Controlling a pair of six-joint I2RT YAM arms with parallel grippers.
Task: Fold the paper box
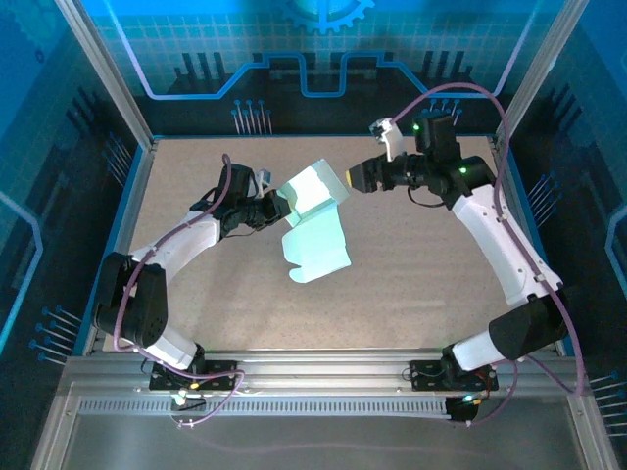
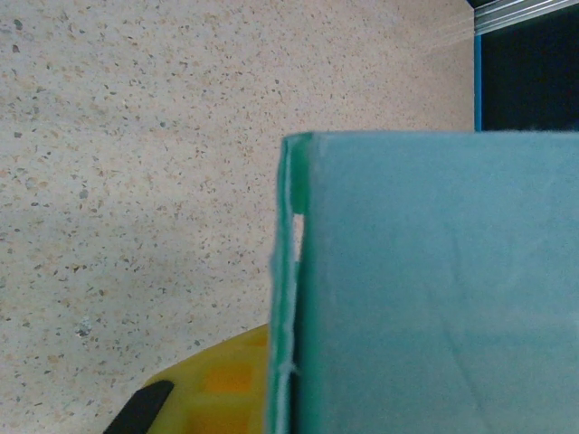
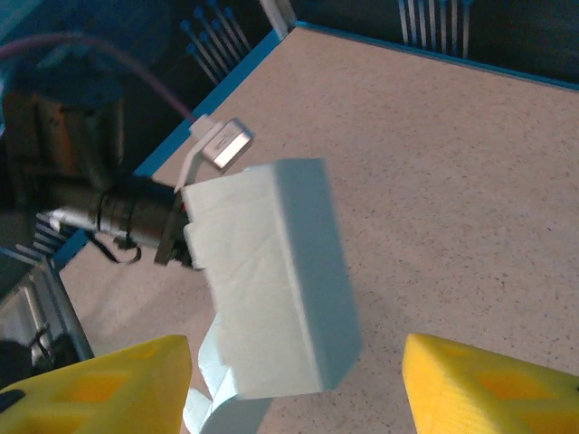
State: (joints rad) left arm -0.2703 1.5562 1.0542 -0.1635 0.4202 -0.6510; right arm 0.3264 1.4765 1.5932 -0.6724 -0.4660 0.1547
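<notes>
Pale-blue paper box [image 1: 315, 233] in left fingers [image 2: 226, 384]

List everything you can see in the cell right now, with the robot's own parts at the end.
paper box: one, pale light blue, partly folded, over the middle of the table, a loose flap trailing on its near side.
table: one, speckled beige, under both arms.
frame rail: one, silver aluminium, along the near edge where the arm bases sit.
back panel: one, blue with a line pattern, behind the table.
left arm: one, white and black, reaching in from the near left.
right arm: one, white and black, reaching in from the near right.
left gripper: one, yellow-fingered, shut on the paper box's left edge.
right gripper: one, yellow-fingered, open, just off the paper box's right end.
</notes>
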